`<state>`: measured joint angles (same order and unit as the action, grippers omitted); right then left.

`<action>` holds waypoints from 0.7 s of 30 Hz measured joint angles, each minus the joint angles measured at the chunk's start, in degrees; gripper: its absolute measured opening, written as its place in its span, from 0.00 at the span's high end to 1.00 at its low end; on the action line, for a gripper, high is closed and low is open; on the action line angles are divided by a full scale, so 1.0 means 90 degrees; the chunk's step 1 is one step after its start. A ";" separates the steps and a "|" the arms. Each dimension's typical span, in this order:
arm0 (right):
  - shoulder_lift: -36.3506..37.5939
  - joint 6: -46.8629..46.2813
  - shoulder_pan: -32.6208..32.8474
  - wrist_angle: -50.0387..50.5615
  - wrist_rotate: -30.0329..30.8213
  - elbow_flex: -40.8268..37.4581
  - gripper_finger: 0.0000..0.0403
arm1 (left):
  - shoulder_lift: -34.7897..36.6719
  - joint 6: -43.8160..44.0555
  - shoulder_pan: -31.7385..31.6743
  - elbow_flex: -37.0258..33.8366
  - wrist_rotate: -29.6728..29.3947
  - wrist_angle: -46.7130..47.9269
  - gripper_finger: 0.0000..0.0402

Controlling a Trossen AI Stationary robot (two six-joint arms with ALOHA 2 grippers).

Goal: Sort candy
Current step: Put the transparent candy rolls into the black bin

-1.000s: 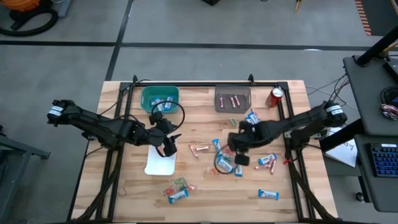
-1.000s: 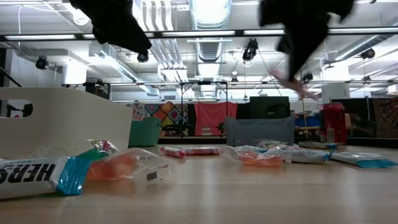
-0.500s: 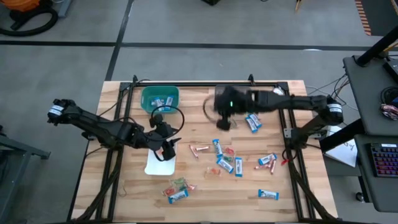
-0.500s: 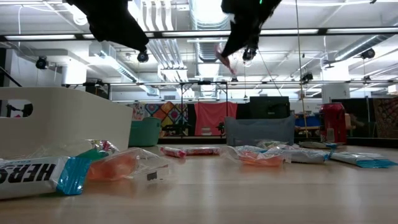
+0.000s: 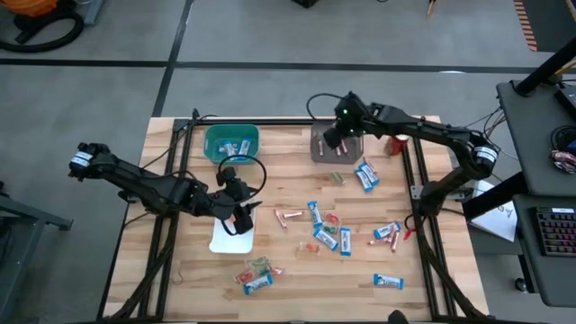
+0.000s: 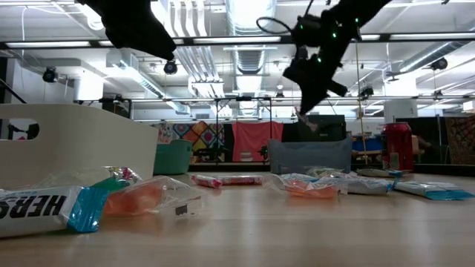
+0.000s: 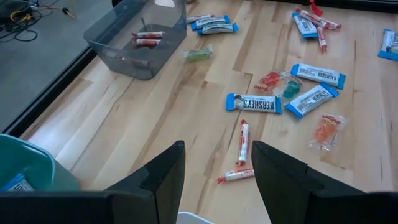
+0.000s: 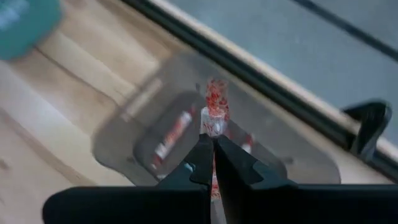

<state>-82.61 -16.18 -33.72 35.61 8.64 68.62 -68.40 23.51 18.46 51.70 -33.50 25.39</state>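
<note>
Pink stick candy (image 8: 215, 112) pinched upright in the closed right end effector (image 8: 212, 163), hanging directly above the grey bin (image 5: 337, 142) at the far edge of the tabletop (image 5: 180, 261). Below the tip, inside that bin, more red-and-white sticks (image 8: 173, 133). Just beside the bin, toward the right arm's base, a red soda can (image 5: 399, 139); nothing between candy and bin.

Nearer the middle of the tabletop, well short of the right end effector, a loose scatter of candy: blue-and-white mini bars (image 7: 254, 104), two pink sticks (image 7: 243, 138) lying at an angle to each other, and small red, orange and green pieces (image 7: 277, 81). Another small cluster near the front edge (image 5: 255, 274), well apart from both arms.

Left end effector (image 7: 217, 168) partly open and empty, poised over a white tray (image 5: 232, 234), the two pink sticks straight ahead of its fingers (image 7: 163, 171). Behind and to one side of it, a teal bin (image 5: 231, 142) holding blue-wrapped bars. Black cable looped close above the left wrist (image 5: 241, 166).
</note>
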 joint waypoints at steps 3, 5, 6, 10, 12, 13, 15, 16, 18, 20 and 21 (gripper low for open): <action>0.0000 -0.0066 -0.0029 -0.0034 -0.0005 -0.0335 0.98 | 0.0000 0.0000 0.0000 0.0000 0.0000 0.0000 0.58; 0.0000 -0.0122 -0.0026 -0.0084 -0.0007 -0.0527 0.98 | 0.0000 -0.0009 0.0000 -0.0005 0.0000 0.0000 0.58; 0.0000 -0.0143 -0.0024 -0.0135 -0.0007 -0.0632 0.98 | 0.0000 -0.0012 0.0000 -0.0005 0.0000 0.0000 0.58; 0.0000 -0.0308 -0.0021 -0.0437 -0.0005 -0.1014 0.98 | 0.0000 -0.0023 0.0000 -0.0007 -0.0001 0.0000 0.58; 0.0000 -0.0379 -0.0021 -0.0606 -0.0006 -0.1168 0.98 | 0.0000 -0.0025 0.0000 -0.0007 0.0000 0.0000 0.58; 0.0000 -0.0382 -0.0024 -0.0642 -0.0006 -0.1235 0.98 | 0.0000 -0.0024 0.0000 -0.0007 0.0000 0.0000 0.58; 0.0000 -0.0396 -0.0021 -0.0710 -0.0007 -0.1337 0.98 | 0.0000 -0.0024 0.0000 -0.0010 0.0000 0.0000 0.58; 0.0000 -0.0419 -0.0021 -0.0725 -0.0005 -0.1365 0.97 | 0.0000 -0.0024 0.0000 -0.0010 0.0000 0.0000 0.58; 0.0000 -0.0426 -0.0021 -0.0732 -0.0005 -0.1409 0.95 | 0.0000 -0.0024 0.0000 -0.0010 -0.0001 0.0000 0.58; 0.0000 -0.0426 -0.0021 -0.0742 -0.0005 -0.1421 0.91 | 0.0000 -0.0024 0.0000 -0.0010 0.0000 0.0000 0.58; 0.0000 -0.0432 -0.0021 -0.0748 -0.0005 -0.1424 0.89 | 0.0000 -0.0024 0.0000 -0.0010 0.0000 0.0000 0.58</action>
<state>-82.61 -20.06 -33.91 28.87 8.60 55.81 -68.40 23.29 18.46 51.62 -33.50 25.39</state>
